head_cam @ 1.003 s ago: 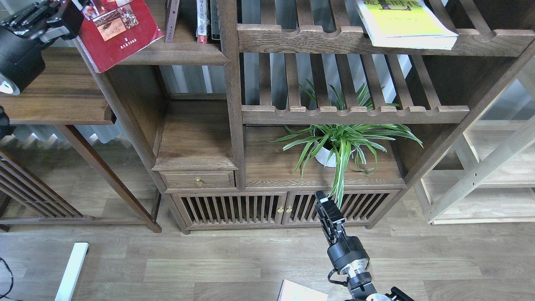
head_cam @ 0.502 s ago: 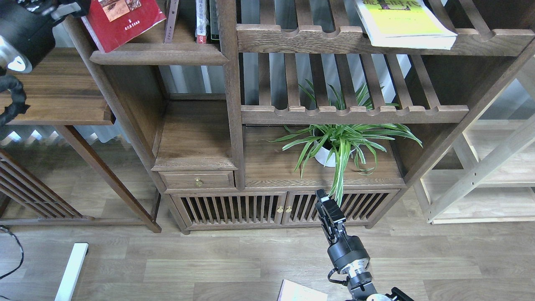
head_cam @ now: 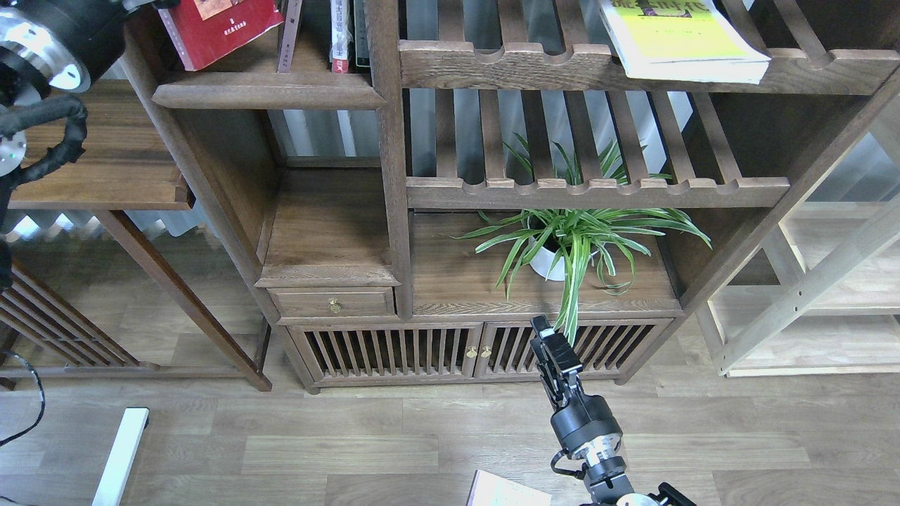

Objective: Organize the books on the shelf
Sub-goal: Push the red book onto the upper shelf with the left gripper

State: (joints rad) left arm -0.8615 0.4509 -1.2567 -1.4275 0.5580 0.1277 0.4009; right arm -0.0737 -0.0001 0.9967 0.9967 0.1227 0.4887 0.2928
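The red book [head_cam: 223,27] hangs tilted just above the left end of the dark-brown shelf [head_cam: 271,90], at the top left of the head view. My left gripper [head_cam: 151,3] is cut off by the top edge at the book's upper left corner and seems shut on it. The yellow-green book [head_cam: 678,39] lies flat on the upper slatted rack at the right. A corner of the pale lavender-white book [head_cam: 503,493] shows at the bottom edge. My right gripper [head_cam: 541,329] points up in front of the low cabinet doors, empty; its fingers cannot be told apart.
Thin upright spines [head_cam: 341,35] stand on the shelf to the right of the red book. A potted spider plant [head_cam: 573,242] sits on the cabinet top. A pale light-wood rack [head_cam: 830,295] stands at the right and a brown side table [head_cam: 105,165] at the left.
My left arm has moved up and to the right with the red book, from over the shelf's left post and front edge to over the plank. The right arm has not moved.
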